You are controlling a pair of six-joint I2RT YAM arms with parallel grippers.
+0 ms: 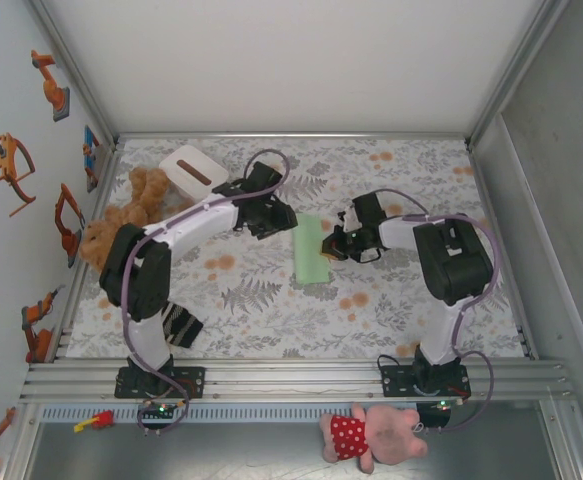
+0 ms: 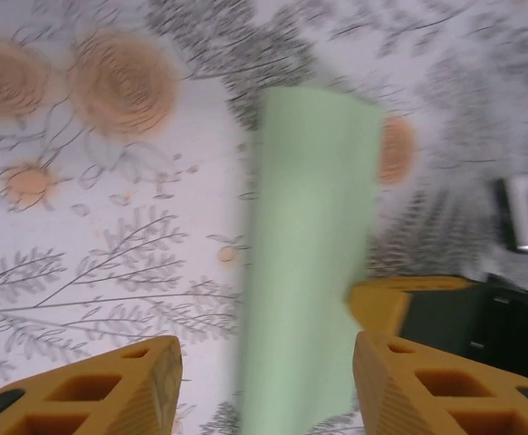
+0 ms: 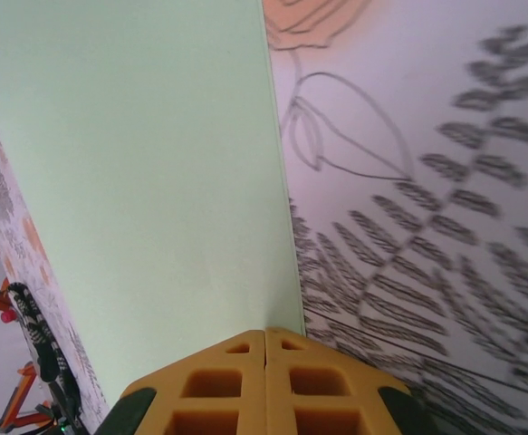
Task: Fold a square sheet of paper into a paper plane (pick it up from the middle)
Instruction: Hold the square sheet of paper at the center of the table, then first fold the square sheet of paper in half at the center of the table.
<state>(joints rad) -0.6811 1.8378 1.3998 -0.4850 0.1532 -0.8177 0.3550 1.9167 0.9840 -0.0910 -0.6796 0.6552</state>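
Note:
The square sheet of paper [image 1: 311, 255] is pale green and lies mid-table as a narrow strip, seemingly folded over. A finished paper plane is out of view. My left gripper [image 1: 276, 216] hangs open at the strip's far left end. In the left wrist view the paper [image 2: 309, 254] runs between the two yellow fingers [image 2: 110, 390] of my left gripper [image 2: 268, 390], touching neither. My right gripper [image 1: 329, 243] is shut, its tips against the strip's right edge. In the right wrist view my right gripper [image 3: 265, 337] has its closed fingertips meeting the flat paper [image 3: 146, 181] at its edge.
A white box [image 1: 193, 170] with a dark slot stands at the back left, beside a brown teddy bear [image 1: 121, 215]. A striped dark cloth [image 1: 178, 326] lies near the left arm's base. A pink plush pig [image 1: 371, 435] sits off the table at the front.

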